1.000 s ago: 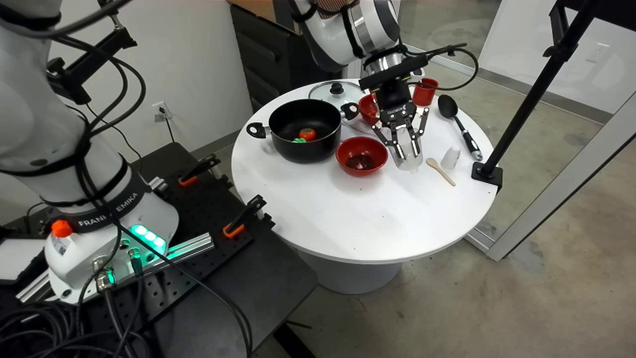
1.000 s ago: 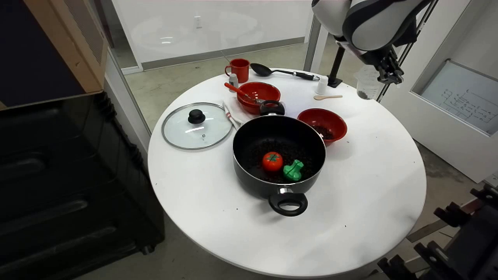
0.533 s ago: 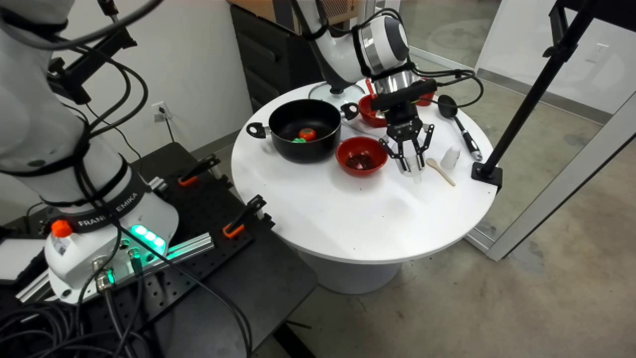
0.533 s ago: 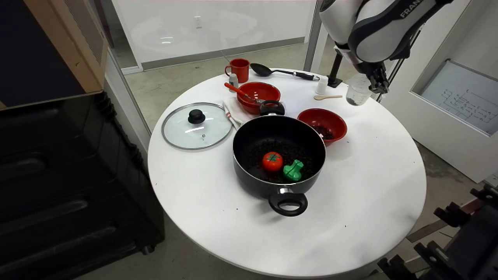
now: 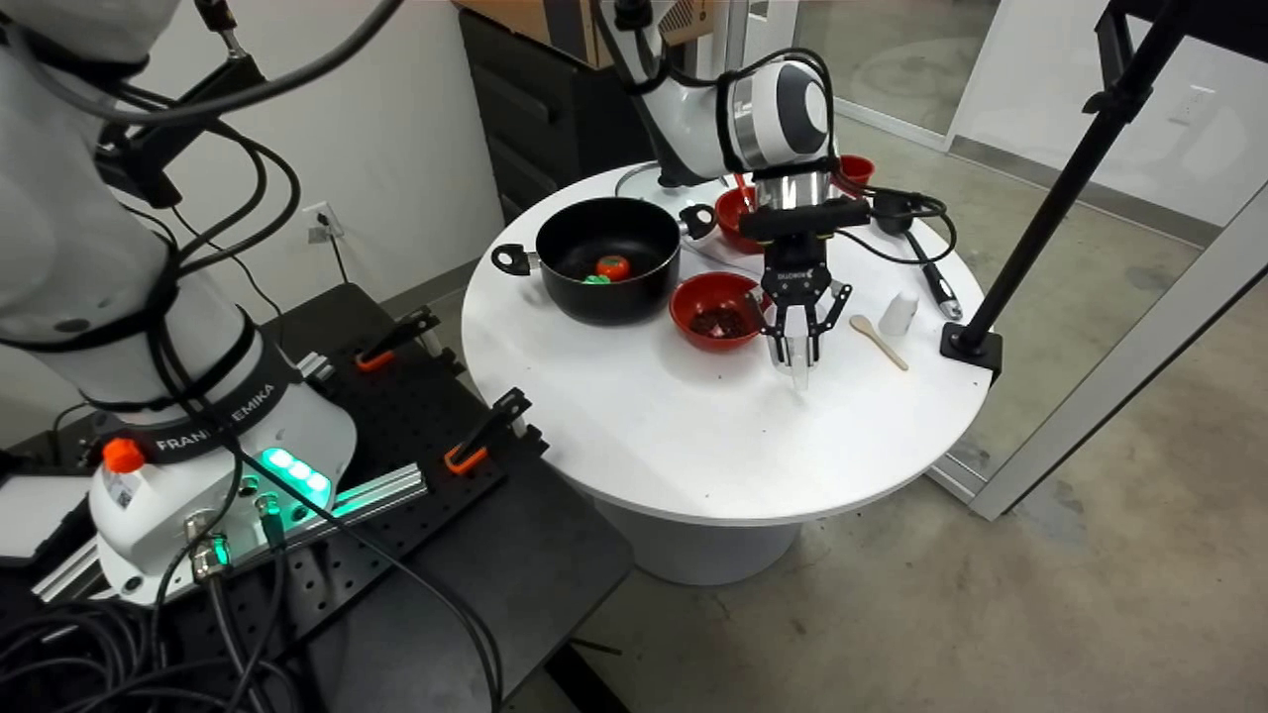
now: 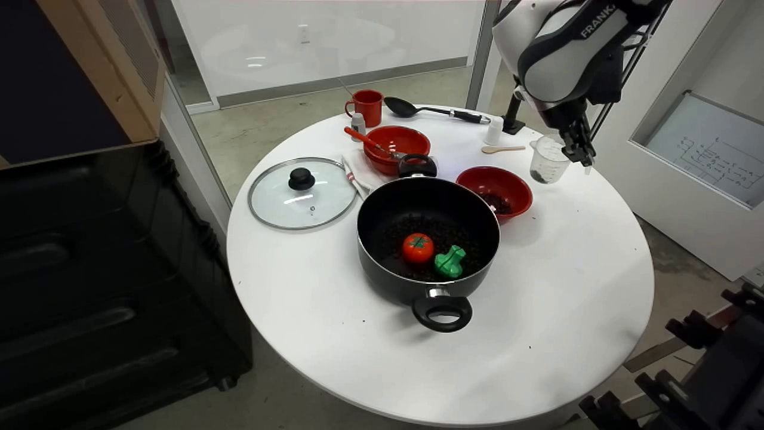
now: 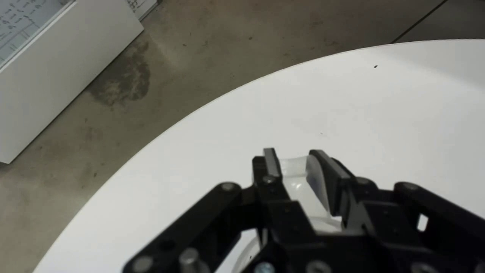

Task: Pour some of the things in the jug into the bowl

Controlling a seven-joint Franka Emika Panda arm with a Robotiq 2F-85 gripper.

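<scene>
The jug (image 6: 545, 165) is a translucent whitish measuring cup with dark bits at its bottom. My gripper (image 5: 797, 356) is shut on the jug's handle, which shows between the fingers in the wrist view (image 7: 303, 189). In an exterior view the gripper (image 6: 587, 160) is at the jug's far side from the bowl, and the jug leans slightly. I cannot tell whether its base touches the table. The red bowl (image 5: 720, 315) with dark bits inside stands beside the jug; it also shows in an exterior view (image 6: 507, 186). In an exterior view, the gripper mostly hides the jug.
A black pot (image 6: 382, 275) with a toy tomato and green vegetable stands beside the bowl. A wooden spoon (image 5: 880, 343), small white cup (image 5: 899, 313), black ladle (image 6: 439, 110), second red bowl (image 6: 399, 143), red cup (image 6: 369, 107) and glass lid (image 6: 322, 191) lie around. A black stand (image 5: 976, 342) is at the table edge.
My gripper has carried the jug lower. The jug now sits closer to the table surface beside the bowl. The bowl has not moved.
</scene>
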